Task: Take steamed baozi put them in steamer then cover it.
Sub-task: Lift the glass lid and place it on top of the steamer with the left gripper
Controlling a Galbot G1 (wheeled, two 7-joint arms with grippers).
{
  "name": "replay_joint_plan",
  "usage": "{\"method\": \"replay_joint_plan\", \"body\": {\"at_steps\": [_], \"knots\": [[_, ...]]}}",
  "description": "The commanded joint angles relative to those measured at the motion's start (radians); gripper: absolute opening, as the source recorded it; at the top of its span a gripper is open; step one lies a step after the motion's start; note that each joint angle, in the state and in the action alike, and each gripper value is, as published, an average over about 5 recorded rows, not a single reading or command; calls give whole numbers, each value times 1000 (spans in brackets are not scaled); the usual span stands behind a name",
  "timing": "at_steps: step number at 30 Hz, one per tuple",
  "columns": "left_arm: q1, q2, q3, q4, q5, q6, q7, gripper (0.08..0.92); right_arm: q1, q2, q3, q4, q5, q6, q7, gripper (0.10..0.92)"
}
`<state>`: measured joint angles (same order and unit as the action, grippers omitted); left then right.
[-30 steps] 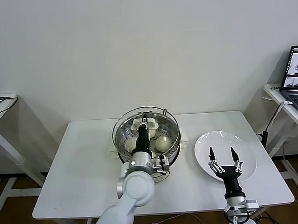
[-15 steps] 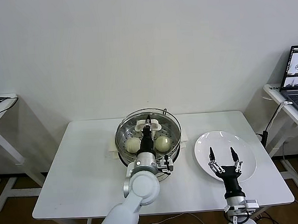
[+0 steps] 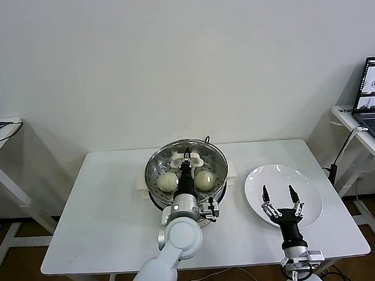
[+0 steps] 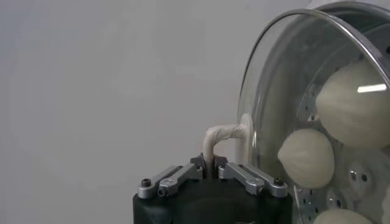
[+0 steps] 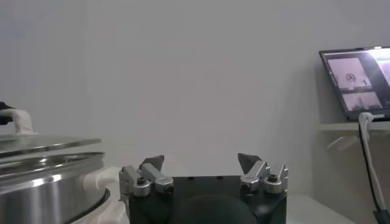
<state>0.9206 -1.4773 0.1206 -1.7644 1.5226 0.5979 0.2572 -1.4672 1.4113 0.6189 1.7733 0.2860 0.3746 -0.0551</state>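
Clamped tight on the white rectangular handle [image 4: 220, 135] of the round clear glass cover with its metal rim [image 3: 186, 148], the left gripper [image 3: 186, 159] reaches over the middle of the round shiny stainless-steel steamer [image 3: 157, 191]. In the left wrist view the handle's pale loop runs straight down into the left gripper [image 4: 210, 163], whose two fingers are pressed together around it. The cover [image 4: 286, 79] sits over the steamer's mouth, about level with its rim; whether it rests fully on the rim cannot be told. In the right wrist view the cover [image 5: 42, 145] lies nearly flat just above the steamer [image 5: 42, 182].

Through the glass, small round cream-white steamed baozi with smooth domed tops lie on the perforated tray: one baozi [image 3: 167, 181] to the left of the arm and another [image 3: 204, 180] to its right in the head view. The left wrist view shows a large one [image 4: 353, 100] and a smaller one [image 4: 308, 158] behind the glass, with parts of others at the edge.

On the robot's right, the right gripper [image 3: 278, 194] hovers over the flat white round plate [image 3: 306, 181], its two dark fingers spread wide and gripping nothing. The right wrist view confirms the right gripper [image 5: 201, 163] with its fingertips well apart.

Steamer and plate stand near each other on the white rectangular table [image 3: 103, 208]. An open laptop [image 3: 374, 96] sits on a side desk at the far right.
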Motion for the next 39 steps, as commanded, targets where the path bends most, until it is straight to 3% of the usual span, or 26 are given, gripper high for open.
{"method": "replay_joint_plan", "body": {"at_steps": [1, 29, 32, 39], "knots": [[7, -8, -5, 16, 7, -2, -11, 187, 1, -2, -1, -3, -1, 0, -1, 823], [39, 5, -30, 25, 42, -54, -27, 189, 1, -2, -6, -7, -9, 3, -7, 823], [58, 25, -30, -12, 41, -54, -25, 227, 2, -2, -7, -8, -9, 4, -8, 823], [136, 84, -40, -146, 36, -57, -30, 426, 7, -7, -9, -21, -10, 8, -8, 823]]}}
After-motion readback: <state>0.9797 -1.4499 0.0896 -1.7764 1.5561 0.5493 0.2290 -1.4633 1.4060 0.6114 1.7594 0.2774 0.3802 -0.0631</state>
